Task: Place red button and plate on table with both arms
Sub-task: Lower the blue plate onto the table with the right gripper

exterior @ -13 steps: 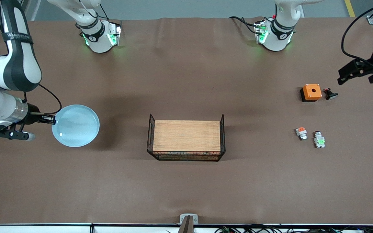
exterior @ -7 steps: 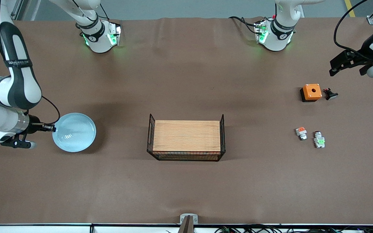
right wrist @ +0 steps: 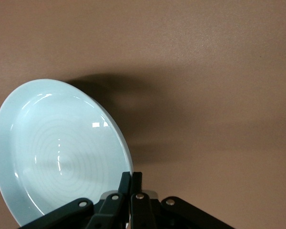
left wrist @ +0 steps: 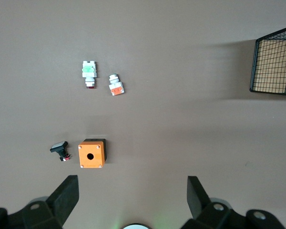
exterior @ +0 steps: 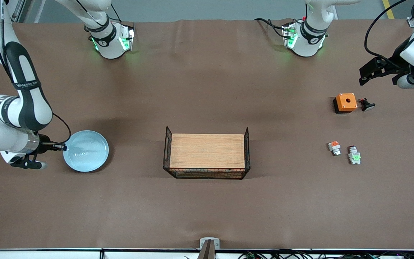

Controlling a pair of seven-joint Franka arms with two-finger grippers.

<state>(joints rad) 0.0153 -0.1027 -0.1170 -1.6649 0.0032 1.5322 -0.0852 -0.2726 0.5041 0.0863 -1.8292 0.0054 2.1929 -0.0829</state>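
With the right gripper (exterior: 60,146) jaws pinching the rim of the round glossy pale-blue plate (exterior: 86,151), toward the right arm's end from the wood-bottomed black wire tray (exterior: 207,156), it should be lowered level onto the brown counter (exterior: 207,208) before release, while the left gripper (exterior: 379,70), jaws spread, waits above the orange box with a hole (exterior: 345,102), and the small green-topped switch block (exterior: 354,155) lies nearer the front camera than that box.

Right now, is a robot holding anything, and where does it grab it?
The right pincer pinches the pale-blue plate by its rim. The left pincer is open, holding nothing.
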